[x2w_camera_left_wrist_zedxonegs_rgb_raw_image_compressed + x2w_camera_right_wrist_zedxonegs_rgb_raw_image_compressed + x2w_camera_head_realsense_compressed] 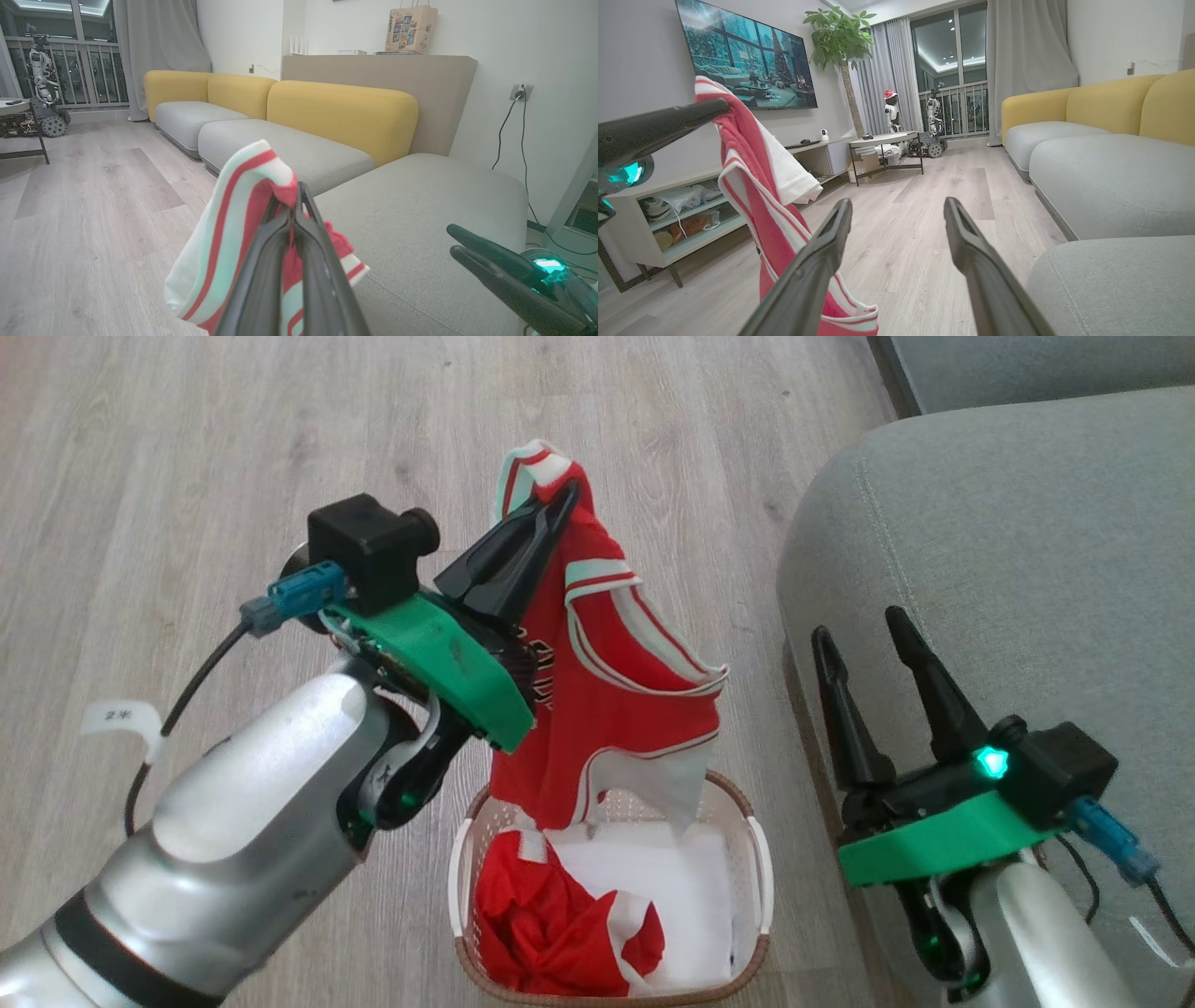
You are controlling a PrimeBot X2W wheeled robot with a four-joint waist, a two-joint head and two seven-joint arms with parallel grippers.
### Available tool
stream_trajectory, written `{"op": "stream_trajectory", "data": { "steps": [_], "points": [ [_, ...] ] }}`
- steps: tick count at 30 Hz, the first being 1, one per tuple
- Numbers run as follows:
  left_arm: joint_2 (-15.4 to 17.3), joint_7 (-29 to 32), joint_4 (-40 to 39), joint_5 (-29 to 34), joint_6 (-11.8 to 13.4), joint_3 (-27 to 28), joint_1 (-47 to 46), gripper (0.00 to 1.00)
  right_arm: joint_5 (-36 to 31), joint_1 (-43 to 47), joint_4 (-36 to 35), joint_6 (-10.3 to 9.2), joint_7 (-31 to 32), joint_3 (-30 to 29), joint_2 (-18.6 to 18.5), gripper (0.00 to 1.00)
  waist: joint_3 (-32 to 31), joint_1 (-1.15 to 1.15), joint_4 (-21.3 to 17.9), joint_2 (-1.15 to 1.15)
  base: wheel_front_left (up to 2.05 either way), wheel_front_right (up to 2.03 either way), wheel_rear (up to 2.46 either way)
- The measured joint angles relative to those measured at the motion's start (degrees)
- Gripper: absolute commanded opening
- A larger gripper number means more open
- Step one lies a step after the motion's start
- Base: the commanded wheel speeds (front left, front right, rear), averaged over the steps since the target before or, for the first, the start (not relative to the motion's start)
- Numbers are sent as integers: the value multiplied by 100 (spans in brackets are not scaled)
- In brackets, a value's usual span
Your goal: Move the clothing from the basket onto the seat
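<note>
Fabric of the red jersey point(616, 709) hangs from our left gripper point(560, 499), clamped tight on its striped trim, with the hem dangling over the basket point(747, 821). We should lift higher before swinging right over the seat point(1027, 569), so the tail clears the rim. Our right gripper point(859, 625) stands spread wide and empty beside the seat; another red garment point(551, 924) lies in the basket.

— Was the light good?
— Yes, soft and even; the floor point(187, 448) had almost no shadow.
— And the wrist views?
— Bent at the edges, and the near fingers point(261, 289) were blurred.
</note>
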Motion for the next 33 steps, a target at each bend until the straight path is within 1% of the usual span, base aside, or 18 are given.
{"op": "stream_trajectory", "data": {
  "steps": [2,7,10,12,18,26,30,31,33],
  "points": [
    [0,0,-52,-9,1,0,0,0,48,-1,11,0,0,81,-64,100,-11,0,-12,0,0,0,0],
    [-2,1,-105,-8,18,-3,-2,0,272,-15,98,0,145,572,-275,100,-38,0,-11,0,0,0,0],
    [-7,10,-121,-7,14,-9,-9,0,372,-30,291,0,330,744,-419,100,-53,0,18,0,0,0,0],
    [-15,53,-134,-7,4,-22,-36,0,452,-46,435,0,435,806,-448,100,-67,0,50,0,0,0,0],
    [-64,87,-232,-7,-10,-43,-158,0,586,-324,873,0,567,1194,-615,100,-136,0,160,0,0,0,0],
    [-197,163,-331,-7,-12,-171,-188,0,1112,-911,1604,0,680,2205,-769,100,-224,0,364,0,0,0,0],
    [-256,210,-371,-8,-15,-187,-369,0,1363,-1223,2024,0,550,2660,-754,100,-242,0,485,0,0,0,0],
    [-264,211,-389,-7,-16,-187,-430,0,1489,-1395,2225,0,490,2860,-725,100,-246,0,533,0,0,0,0],
    [-285,249,-398,-7,-16,-189,-463,0,1601,-1573,2441,0,410,3059,-669,100,-245,0,580,0,0,0,0]
  ]
}}
